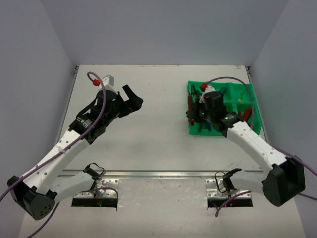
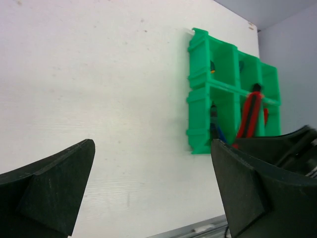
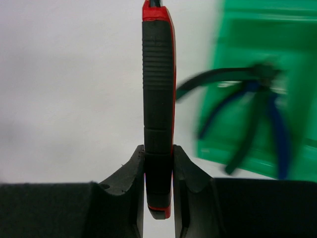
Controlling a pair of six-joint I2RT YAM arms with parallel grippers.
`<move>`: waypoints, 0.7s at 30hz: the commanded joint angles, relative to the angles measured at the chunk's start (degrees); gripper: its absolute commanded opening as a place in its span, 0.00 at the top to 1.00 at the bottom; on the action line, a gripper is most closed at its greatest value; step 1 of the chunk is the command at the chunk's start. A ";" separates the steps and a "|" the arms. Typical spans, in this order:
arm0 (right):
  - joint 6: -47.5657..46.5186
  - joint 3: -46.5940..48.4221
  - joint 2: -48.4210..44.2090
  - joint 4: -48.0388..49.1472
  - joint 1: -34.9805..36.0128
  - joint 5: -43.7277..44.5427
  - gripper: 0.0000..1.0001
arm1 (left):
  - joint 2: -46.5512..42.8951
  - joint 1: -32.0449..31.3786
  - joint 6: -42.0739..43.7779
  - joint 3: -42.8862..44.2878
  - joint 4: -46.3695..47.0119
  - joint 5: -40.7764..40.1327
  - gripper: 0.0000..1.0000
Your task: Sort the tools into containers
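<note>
Right claw (image 3: 158, 166) clamps a red-and-black ribbed-handled cutter (image 3: 158, 74) at the bright green divided plastic tray's (image 2: 198, 124) 9 o'clock edge. Left claw (image 2: 153, 186) gapes wide over the white counter (image 1: 148, 144).

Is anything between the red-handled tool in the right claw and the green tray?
Nothing visible does. The right claw holds the red-handled tool close beside the green tray; blue-handled pliers already lie inside it.

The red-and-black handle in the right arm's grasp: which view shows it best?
Right wrist: the handle fills the centre, sharp, clamped between the right tool's fingers. Left wrist shows it small, before the green tray. Top view partly hides it behind the right arm.
</note>
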 commanded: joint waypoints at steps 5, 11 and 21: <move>-9.29 -0.12 -7.06 -14.54 -32.35 22.42 1.00 | -4.64 0.11 12.73 -6.37 -7.11 -4.77 0.00; -8.45 4.66 1.08 -12.43 -39.88 23.34 1.00 | -7.15 0.03 15.41 -9.63 -6.15 2.92 0.00; -9.03 13.52 17.40 -13.33 -40.40 24.61 1.00 | -11.52 -0.04 16.92 -12.98 -4.16 5.23 0.00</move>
